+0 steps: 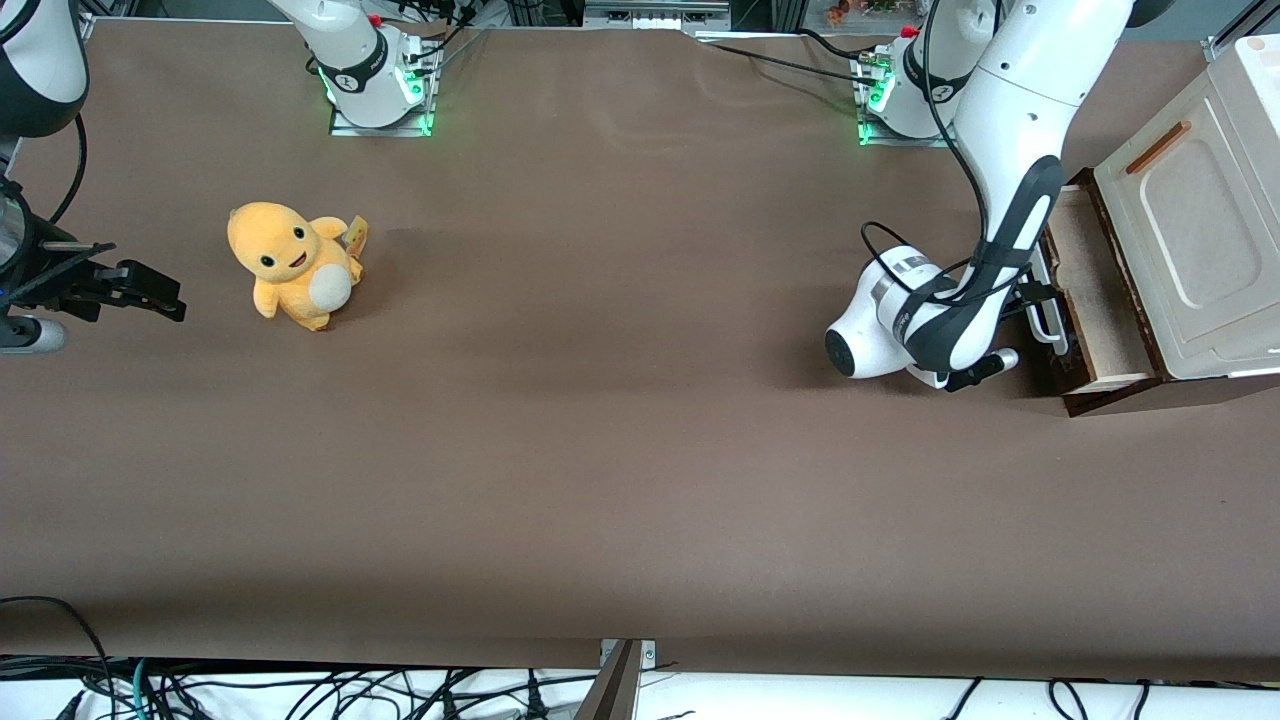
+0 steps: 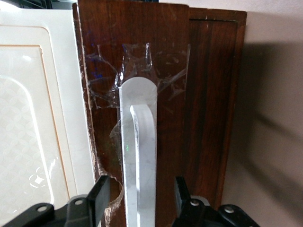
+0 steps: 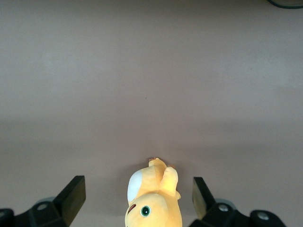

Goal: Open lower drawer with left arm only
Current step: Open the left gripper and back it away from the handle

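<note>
**Gripper at the white handle of the pulled-out lower drawer**

The small cabinet (image 1: 1190, 250) stands at the left arm's end of the brown table (image 1: 600, 480). Everything here is placed from that cabinet.

The lower drawer (image 1: 1095, 300) sits at the bottom of the cabinet. It is partly pulled out, so its pale beige inside shows from above. Its dark brown front (image 2: 156, 71) has a white loop-shaped handle (image 2: 138, 156). Clear tape is stuck on the wood around the top of the handle.

Above the drawer is the cabinet's cream panel (image 1: 1195, 245) with a thin orange-brown handle (image 1: 1158, 147).

The left arm (image 1: 1000, 200) bends down right in front of the drawer. Its gripper (image 2: 139, 198) is at the white handle. The two black fingers (image 2: 100, 194) stand one on each side of the white bar, with the bar between them. They are spread apart: a strip of brown wood shows between each finger and the bar, so they are not squeezing it.

A yellow plush toy (image 1: 290, 265) sits well apart from the cabinet, toward the right arm's end of the table.
</note>
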